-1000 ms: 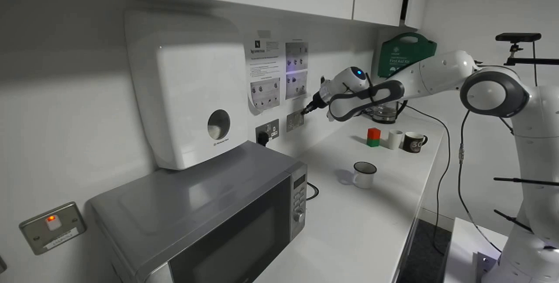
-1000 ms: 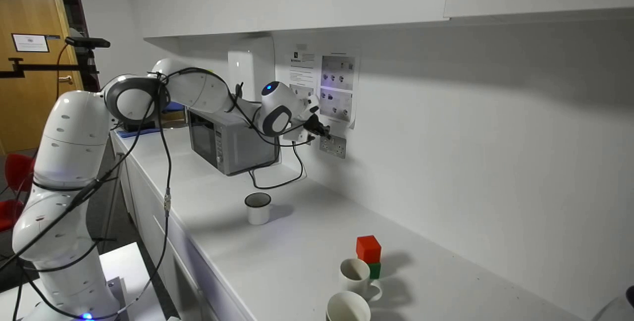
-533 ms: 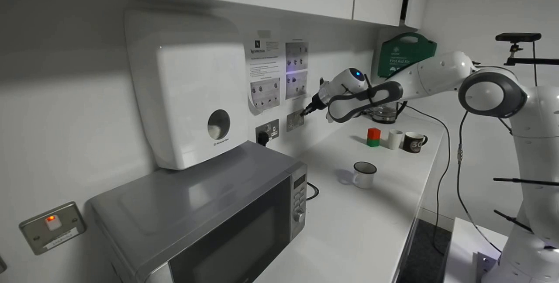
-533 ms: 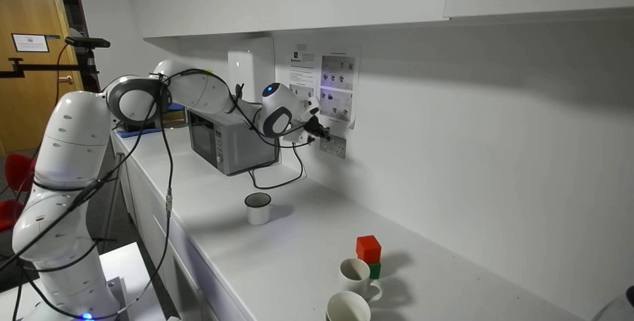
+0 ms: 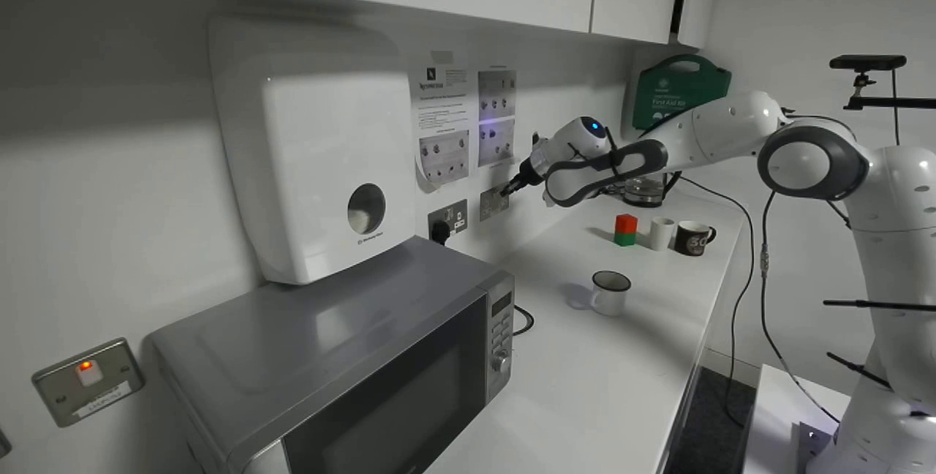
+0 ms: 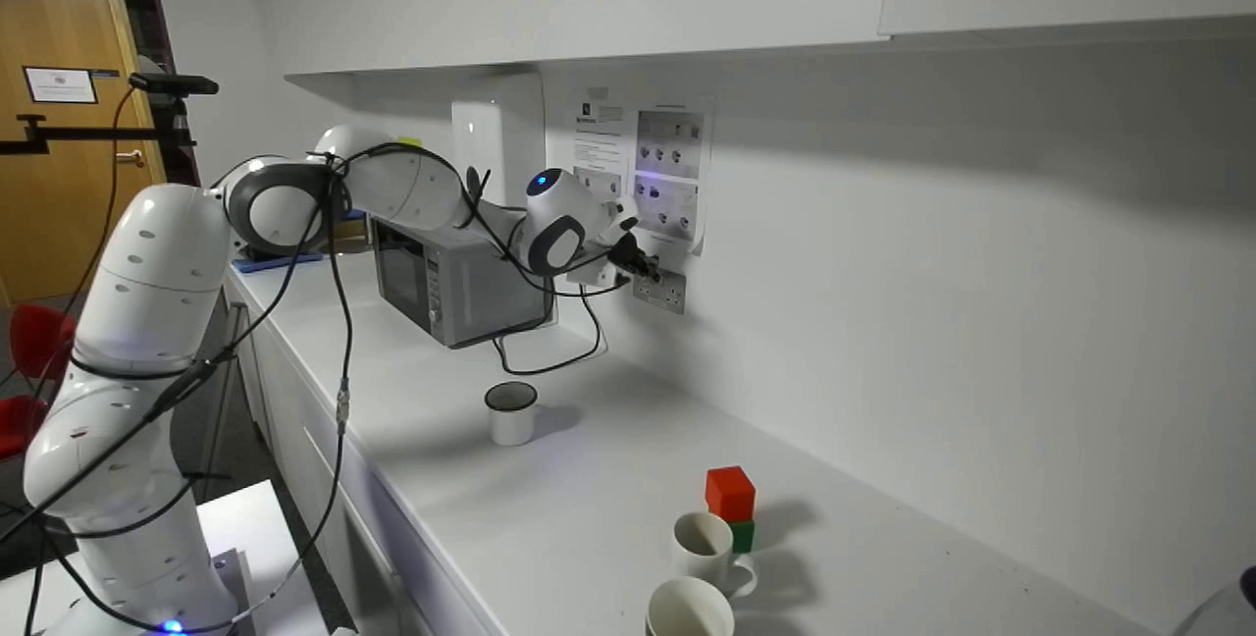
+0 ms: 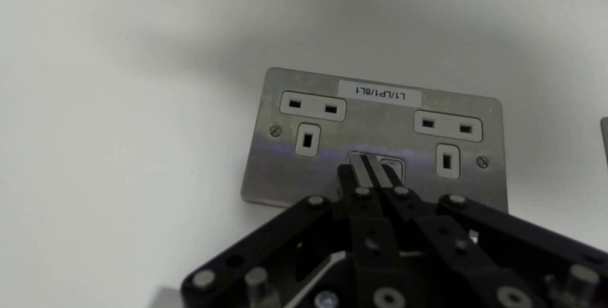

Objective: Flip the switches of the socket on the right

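Switches [image 7: 397, 166] sit mid-width in the socket [image 7: 375, 129], on the wall above the counter [image 5: 556, 386]. Gripper [image 7: 370, 165] clenched, fingers [image 7: 363, 175] side by side, partly covering the switches; contact cannot be told. Wrist view: socket's short edges and far long edge show; the long edge nearest the gripper mostly hidden. Room: open wall [image 6: 932, 273] on the socket's side away from the microwave [image 5: 380, 298]; toward the microwave, second plate [image 5: 458, 216] with black plug [image 5: 440, 232], near. Printed sheets [image 5: 496, 119] just above the socket. Against half a second ago: gripper slightly lower on the socket, arm [image 6: 422, 180] nearer the wall; microwave unmoved.
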`<state>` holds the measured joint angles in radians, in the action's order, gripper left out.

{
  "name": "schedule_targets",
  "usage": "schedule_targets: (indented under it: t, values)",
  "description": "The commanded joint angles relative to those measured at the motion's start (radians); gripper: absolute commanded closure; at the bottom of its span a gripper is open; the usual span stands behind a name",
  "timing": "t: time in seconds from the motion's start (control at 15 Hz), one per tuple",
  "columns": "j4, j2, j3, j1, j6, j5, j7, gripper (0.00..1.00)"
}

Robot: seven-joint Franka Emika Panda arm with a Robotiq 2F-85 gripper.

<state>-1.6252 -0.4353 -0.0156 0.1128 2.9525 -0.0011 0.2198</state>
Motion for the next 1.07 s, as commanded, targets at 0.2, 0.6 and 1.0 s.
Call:
schedule_targets:
  t: [0.2,0.6,1.0]
  values:
    - [0.079,-0.037,-0.026,0.034,-0.034,0.007,0.057,1.00]
    - [0.084,-0.047,-0.031,0.037,-0.040,0.011,0.061,1.00]
    - [0.093,-0.050,-0.037,0.040,-0.045,0.014,0.060,1.00]
